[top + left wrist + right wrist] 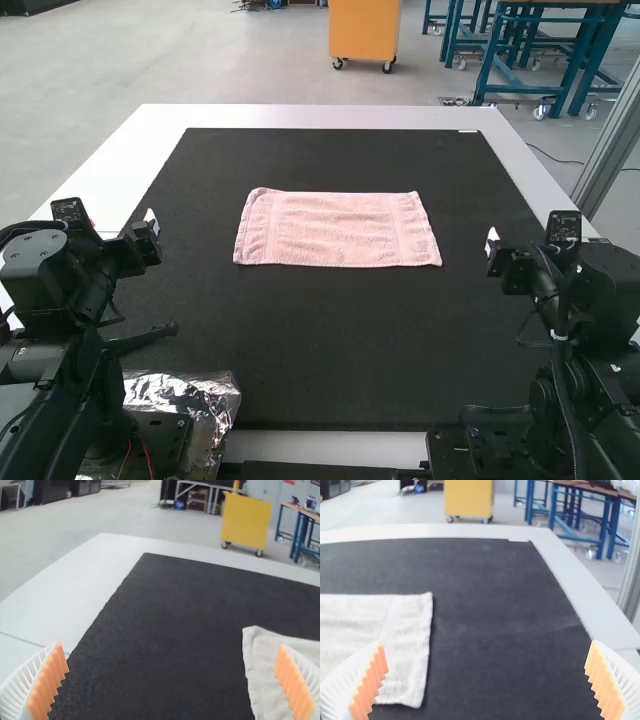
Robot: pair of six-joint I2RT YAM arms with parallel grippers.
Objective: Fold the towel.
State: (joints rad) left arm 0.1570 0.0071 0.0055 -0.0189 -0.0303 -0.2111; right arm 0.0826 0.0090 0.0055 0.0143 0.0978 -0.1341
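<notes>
A pink towel (338, 229) lies flat in a wide rectangle on the black mat, near its middle; whether it has layers I cannot tell. My left gripper (152, 226) is up at the mat's left side, apart from the towel. In the left wrist view my left gripper (172, 682) stands wide open with nothing between its fingers, and the towel's end (265, 672) shows beyond. My right gripper (490, 241) is off the towel's right end. The right wrist view has my right gripper (486, 680) wide open and holding nothing, with the towel (400, 645) flat beyond.
The black mat (300, 340) covers most of the white table (320, 117). Crinkled silver foil (205, 395) lies at the near left edge beside the left arm's base. A metal post (612, 140) rises past the table's right side.
</notes>
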